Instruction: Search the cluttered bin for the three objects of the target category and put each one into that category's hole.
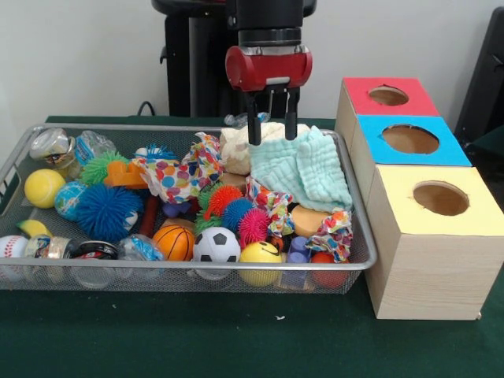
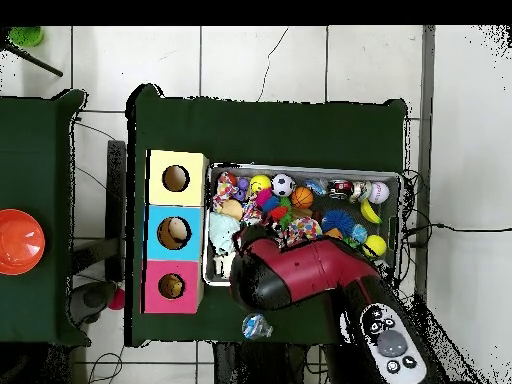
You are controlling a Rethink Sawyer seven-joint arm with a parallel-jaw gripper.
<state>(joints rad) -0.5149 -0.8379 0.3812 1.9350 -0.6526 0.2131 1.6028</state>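
Green table (image 1: 236,346) with the arm (image 2: 310,272) reaching over it from the robot's edge; in the overhead view the arm covers the bin's near corner and hides the gripper altogether. Bin (image 1: 197,267): wide, shallow silver wire basket with a thick rim, sitting mid-table, crowded to the brim. Beside it toward the table's end, touching or nearly so, three wooden boxes in a row, tops yellow (image 1: 441,198), blue (image 1: 409,139) and red (image 1: 387,95), each with a round hole. Pale green cloth (image 1: 319,169) lies heaped in the bin's corner nearest the boxes. Gripper (image 1: 272,126) hangs over that cloth's far edge, fingers fully apart, nothing seen between them; whether the tips touch the cloth is unclear. Soccer ball (image 1: 216,245), basketball (image 1: 173,242), blue spiky ball (image 1: 108,211), yellow ball (image 1: 43,187) sit among items half buried and hard to identify.
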